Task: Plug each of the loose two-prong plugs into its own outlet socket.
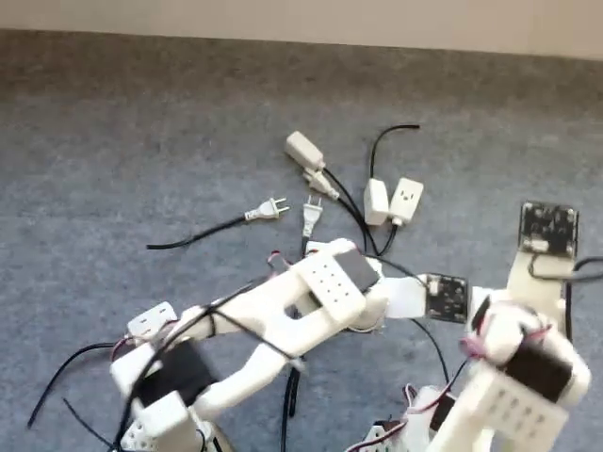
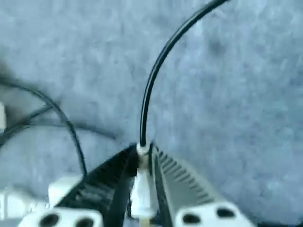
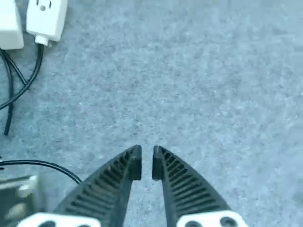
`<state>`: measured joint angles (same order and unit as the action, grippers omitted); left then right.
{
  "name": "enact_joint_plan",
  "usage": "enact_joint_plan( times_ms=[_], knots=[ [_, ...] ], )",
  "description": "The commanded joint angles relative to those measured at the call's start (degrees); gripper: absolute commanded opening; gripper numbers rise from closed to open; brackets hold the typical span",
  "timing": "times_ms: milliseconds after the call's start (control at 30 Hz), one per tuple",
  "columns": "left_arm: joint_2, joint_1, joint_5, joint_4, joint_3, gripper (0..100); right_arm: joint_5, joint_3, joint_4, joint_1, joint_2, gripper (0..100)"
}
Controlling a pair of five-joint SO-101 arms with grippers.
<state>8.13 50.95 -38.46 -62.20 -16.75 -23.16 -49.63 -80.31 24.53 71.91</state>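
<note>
My left gripper is shut on a white two-prong plug, whose black cord arcs away over the grey carpet. In the high view the left arm reaches to the middle, just short of two white outlet sockets. Two loose plugs lie there, one on a cord running left and one beside it. A third white socket sits farther back. My right gripper hovers over bare carpet, its fingers almost touching and holding nothing, with a socket well ahead of it.
Black cords cross between the sockets and under the left arm. The right arm stands at the near right. Open carpet stretches to the left and far side, up to a pale wall.
</note>
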Motion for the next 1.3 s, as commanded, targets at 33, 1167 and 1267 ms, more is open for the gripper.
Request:
enact_joint_plan(
  times_ms=[33, 1167, 1267],
  knots=[
    [4.7, 2.5, 3.3, 2.1, 6.4, 1, -0.7, -4.8, -1.5, -1.0, 15.3, 6.3],
    [8.7, -60.6, -0.5, -37.1, 39.2, 11, 5.3, -20.0, 8.7, -9.6, 10.8, 6.3],
    [8.6, -67.8, -7.0, -37.9, 36.4, 11, 5.6, -21.1, 9.2, -15.7, 10.7, 6.3]
  ],
)
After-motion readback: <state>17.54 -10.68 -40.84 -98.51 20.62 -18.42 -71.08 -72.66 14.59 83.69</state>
